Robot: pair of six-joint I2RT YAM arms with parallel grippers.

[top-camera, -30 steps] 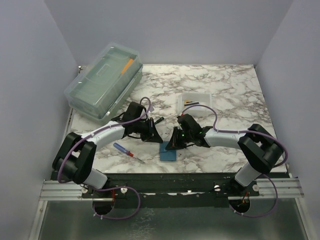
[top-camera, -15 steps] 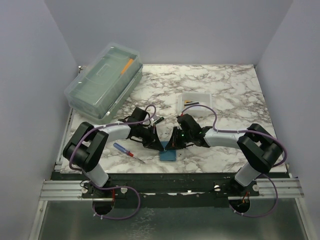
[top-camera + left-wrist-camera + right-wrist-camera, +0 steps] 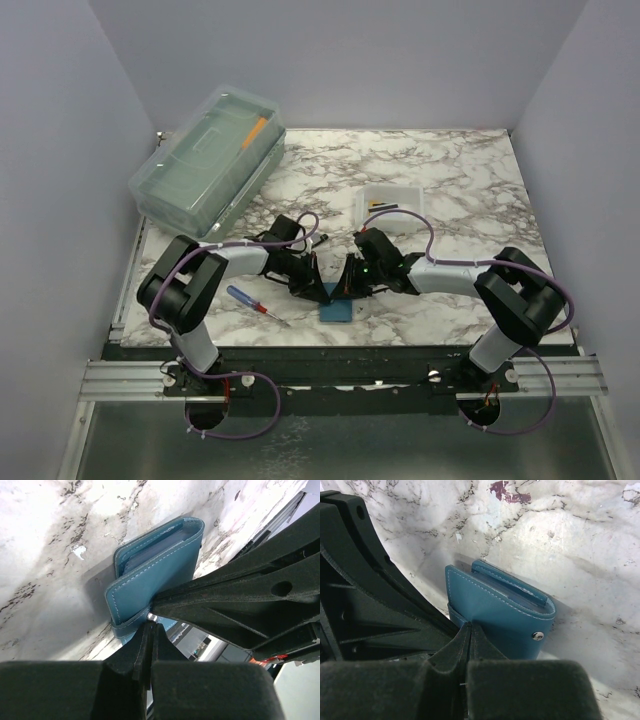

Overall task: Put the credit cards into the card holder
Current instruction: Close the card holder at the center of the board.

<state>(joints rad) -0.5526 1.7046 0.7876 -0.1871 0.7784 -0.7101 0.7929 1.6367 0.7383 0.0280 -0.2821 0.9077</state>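
Observation:
The teal card holder [image 3: 337,305] lies folded on the marble table [image 3: 450,170] near its front edge, between the two grippers. My left gripper [image 3: 319,291] is shut, its tips [image 3: 150,625] touching the snap tab at the holder's [image 3: 155,575] near end. From the other side my right gripper [image 3: 346,289] is shut too, its tips [image 3: 470,626] against the holder's [image 3: 505,610] outer flap beside the metal snap [image 3: 537,635]. Nothing shows between either pair of jaws. Credit cards [image 3: 385,207], one with a dark stripe, lie in a small translucent tray [image 3: 365,196] behind the right arm.
A big clear lidded box [image 3: 205,165] stands at the back left. A screwdriver [image 3: 257,303] with a blue and red handle lies left of the holder, under the left arm. A small dark pen-like thing [image 3: 317,240] lies behind the grippers.
My left arm has folded in and its shut gripper has moved down to the card holder. The right arm and the holder have stayed put.

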